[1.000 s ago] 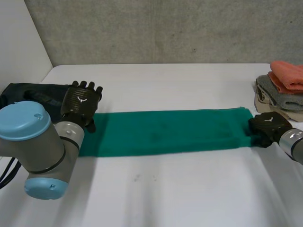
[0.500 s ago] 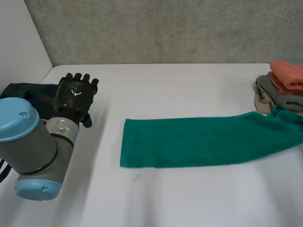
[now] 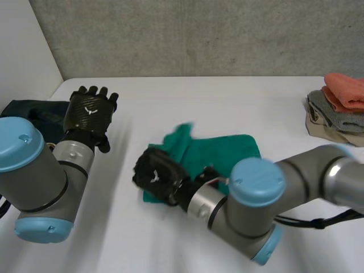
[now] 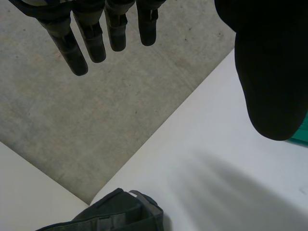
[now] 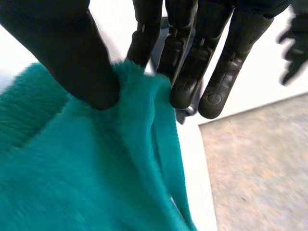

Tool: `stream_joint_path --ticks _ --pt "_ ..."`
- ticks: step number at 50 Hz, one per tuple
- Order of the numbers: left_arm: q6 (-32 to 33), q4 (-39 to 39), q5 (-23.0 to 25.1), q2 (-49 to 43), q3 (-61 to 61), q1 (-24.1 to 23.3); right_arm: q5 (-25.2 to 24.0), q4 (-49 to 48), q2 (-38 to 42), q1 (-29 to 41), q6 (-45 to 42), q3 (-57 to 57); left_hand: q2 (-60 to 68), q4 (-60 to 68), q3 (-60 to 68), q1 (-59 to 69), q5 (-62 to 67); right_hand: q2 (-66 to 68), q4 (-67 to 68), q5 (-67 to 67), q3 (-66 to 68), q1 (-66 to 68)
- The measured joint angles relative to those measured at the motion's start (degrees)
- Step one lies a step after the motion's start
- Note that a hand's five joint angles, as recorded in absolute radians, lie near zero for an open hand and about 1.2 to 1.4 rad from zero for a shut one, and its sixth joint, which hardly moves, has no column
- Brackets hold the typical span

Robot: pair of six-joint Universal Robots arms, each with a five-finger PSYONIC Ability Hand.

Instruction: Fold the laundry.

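The green towel (image 3: 227,149) lies folded over on itself in the middle of the white table (image 3: 227,96), with one end bunched up towards the left. My right hand (image 3: 158,175) rests at that left end, its arm reaching across the table's front. In the right wrist view the thumb and fingers (image 5: 185,67) pinch an edge of the green towel (image 5: 72,168) between them. My left hand (image 3: 91,114) is raised over the table's left side, apart from the towel. Its fingers (image 4: 91,38) are straight and hold nothing.
A dark bag (image 3: 34,111) lies at the table's left edge, to the left of my left hand; bare table is under the fingers. A pile of folded laundry (image 3: 338,108) sits at the far right. A concrete wall runs behind the table.
My right hand has swept from the table's right side to the left with the towel's right end, doubling the towel over. The left hand let go and lifted away leftwards.
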Motion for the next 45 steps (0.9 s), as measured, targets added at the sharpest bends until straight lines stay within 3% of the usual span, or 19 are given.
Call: stream_joint_path --ticks 3,5,7,12,19,25,29,31,33,40,45 --pt "0.03 0.14 0.05 -0.46 0.34 -0.4 1.43 0.16 0.91 0.55 -1.82 -0.35 0.0 0.0 0.0 0.0 0.0 -30.7 -30.85 -29.59 -31.07 -30.88" --pt "0.03 0.26 0.07 -0.68 0.7 -0.79 3.04 0.29 -0.17 0.33 -1.37 0.01 0.0 0.0 0.0 0.0 0.0 -46.24 -46.16 -44.71 -46.85 -42.59" --pt "0.03 0.34 0.08 -0.85 1.05 -1.16 4.24 0.43 -1.31 -0.04 -0.35 0.51 0.0 0.0 0.0 0.0 0.0 -48.61 -48.84 -47.48 -49.61 -44.11" --pt "-0.02 0.54 0.06 -2.17 3.54 -3.93 10.34 2.45 -10.08 -5.53 12.21 5.47 0.0 0.0 0.0 0.0 0.0 -48.97 -49.08 -48.06 -50.51 -44.2" --pt "-1.07 0.48 -0.02 -5.83 7.63 -8.8 12.75 9.44 -17.44 -13.92 26.32 12.36 0.0 0.0 0.0 0.0 0.0 -48.98 -49.08 -48.06 -50.51 -44.2" --pt "-1.85 0.37 -0.15 -10.84 10.99 -12.16 13.89 14.72 -17.28 -21.28 26.79 16.29 0.0 0.0 0.0 0.0 0.0 -48.96 -49.08 -48.06 -50.51 -44.2" --pt "-1.92 0.05 -0.26 -13.05 12.03 -12.96 15.64 15.94 -14.17 -24.73 22.39 16.12 0.0 0.0 0.0 0.0 0.0 -28.79 -31.06 -31.17 -30.74 -25.62" --pt "-1.92 -0.11 -0.29 -13.55 12.04 -13.07 16.88 16.31 -12.03 -25.67 19.28 14.84 0.0 0.0 0.0 0.0 0.0 -5.95 -9.0 -10.24 -8.74 -5.92" --pt "-1.92 -0.24 -0.33 -13.46 11.54 -13.03 17.94 16.54 -10.71 -25.9 17.27 13.61 0.0 0.0 0.0 0.0 0.0 5.0 3.49 1.82 3.62 1.22" --pt "-2.04 -0.42 -0.45 -9.32 7.76 -11.57 22.18 16.08 -10.01 -23.8 13.37 7.62 0.0 0.0 0.0 0.0 0.0 6.06 5.42 2.96 5.26 1.95" --pt "-2.11 -0.46 -0.53 -4.17 3.65 -8.52 22.25 13.17 -11.23 -16.08 11.08 3.46 0.0 0.0 0.0 0.0 0.0 6.06 5.42 2.96 5.26 1.95"
